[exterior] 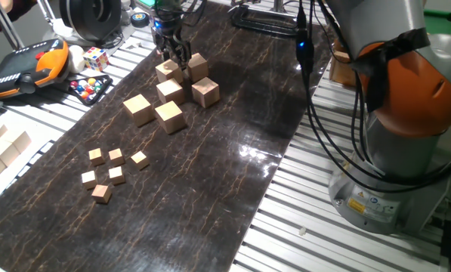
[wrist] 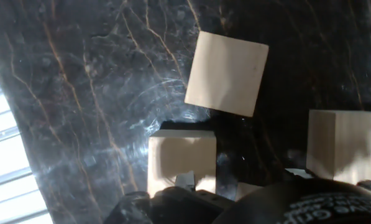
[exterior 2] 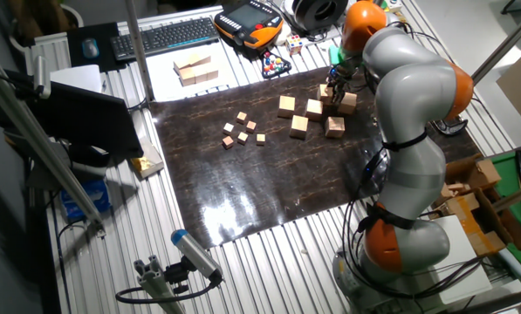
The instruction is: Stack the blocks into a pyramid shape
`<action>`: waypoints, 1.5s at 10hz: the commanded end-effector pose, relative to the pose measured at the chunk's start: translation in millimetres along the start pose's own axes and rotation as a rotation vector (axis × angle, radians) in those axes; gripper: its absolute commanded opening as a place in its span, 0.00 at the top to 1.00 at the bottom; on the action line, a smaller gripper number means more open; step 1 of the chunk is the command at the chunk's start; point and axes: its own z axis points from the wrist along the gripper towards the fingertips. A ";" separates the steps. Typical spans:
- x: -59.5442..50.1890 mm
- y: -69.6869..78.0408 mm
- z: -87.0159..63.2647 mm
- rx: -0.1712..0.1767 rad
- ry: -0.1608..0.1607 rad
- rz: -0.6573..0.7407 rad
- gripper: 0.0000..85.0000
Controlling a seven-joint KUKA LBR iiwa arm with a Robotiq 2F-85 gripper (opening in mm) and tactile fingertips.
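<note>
Six blocks (exterior: 170, 116) are sitting loosely clustered on the dark bench (exterior: 210, 181), none stacked. The gripper (exterior: 172, 54) is hanging right over the far block (exterior: 168, 72), jaws open and empty. Small cubes (exterior: 108, 172) are lying well apart.

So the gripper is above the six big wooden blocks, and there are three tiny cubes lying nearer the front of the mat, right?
Not quite: there are six small cubes, not three, as the fixed view from the mat's end shows. The gripper is indeed above the six big blocks.
</note>
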 end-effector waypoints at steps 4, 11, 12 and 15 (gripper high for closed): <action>0.0 0.0 0.1 0.042 -0.014 0.080 0.18; -7.1 19.5 11.2 -0.019 0.005 0.127 0.00; -6.8 23.3 14.4 -0.011 0.015 0.141 0.00; -4.9 31.3 23.2 0.002 0.025 0.171 0.00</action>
